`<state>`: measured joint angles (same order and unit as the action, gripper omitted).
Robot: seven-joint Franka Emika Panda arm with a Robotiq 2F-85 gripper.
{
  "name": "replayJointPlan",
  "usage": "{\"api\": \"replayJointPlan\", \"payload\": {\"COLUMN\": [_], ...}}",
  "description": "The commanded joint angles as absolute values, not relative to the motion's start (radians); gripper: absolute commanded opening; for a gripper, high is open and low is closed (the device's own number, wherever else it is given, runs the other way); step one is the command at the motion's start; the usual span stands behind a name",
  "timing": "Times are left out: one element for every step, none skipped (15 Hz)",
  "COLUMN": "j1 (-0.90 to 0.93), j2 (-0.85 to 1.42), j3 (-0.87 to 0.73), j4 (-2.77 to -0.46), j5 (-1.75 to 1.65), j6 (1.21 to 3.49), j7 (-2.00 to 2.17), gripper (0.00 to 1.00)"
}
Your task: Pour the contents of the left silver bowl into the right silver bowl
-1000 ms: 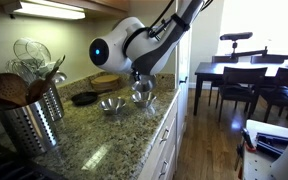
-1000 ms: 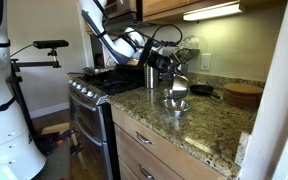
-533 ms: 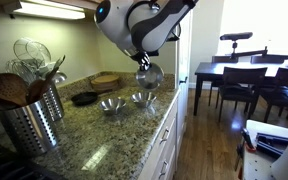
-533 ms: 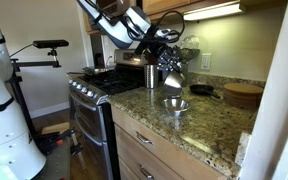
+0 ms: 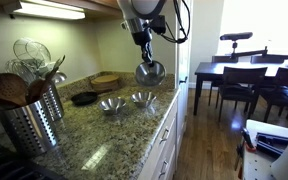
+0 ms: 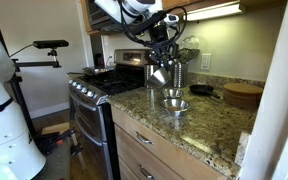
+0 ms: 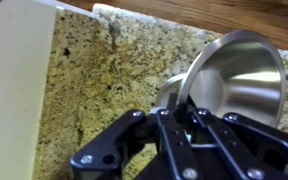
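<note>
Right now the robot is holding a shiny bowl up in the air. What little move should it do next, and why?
Probably lower the held bowl a little toward the resting bowl nearly below it. The gripper grips its rim, and it hangs high and tilted, so anything poured from there might spill onto the granite counter. The held bowl looks empty inside.

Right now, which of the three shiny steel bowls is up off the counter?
The round shiny steel bowl clamped by the pincer: it hangs tilted in the air, while the other two steel bowls sit on the granite countertop.
</note>
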<state>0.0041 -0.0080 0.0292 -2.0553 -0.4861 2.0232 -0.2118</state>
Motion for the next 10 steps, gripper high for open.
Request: {"api": "replayJointPlan", "payload": {"j1": [0.008, 0.009, 0.013, 0.015, 0.019, 0.020, 0.022, 0.021, 0.021, 0.019], "j2": [-0.031, -0.028, -0.023, -0.019, -0.012, -0.006, 0.010, 0.022, 0.040, 0.055], "j3": [0.020, 0.021, 0.025, 0.026, 0.029, 0.031, 0.034, 0.036, 0.039, 0.042], "j4": [-2.075, -2.075, -2.078, -2.076, -2.077, -2.073, -2.069, -2.063, -2.062, -2.055], "j5": [-0.273, -0.212, -0.154, -0.097, -0.043, 0.009, 0.053, 0.096, 0.133, 0.165], "j6": [2.021, 2.013, 2.005, 1.990, 1.977, 1.954, 1.933, 1.905, 1.883, 1.849], "j7": [-0.389, -0.436, -0.480, -0.525, -0.569, -0.614, -0.653, -0.693, -0.731, -0.765], "gripper": [0.08, 0.08, 0.08, 0.08, 0.08, 0.08, 0.08, 0.08, 0.08, 0.08]}}
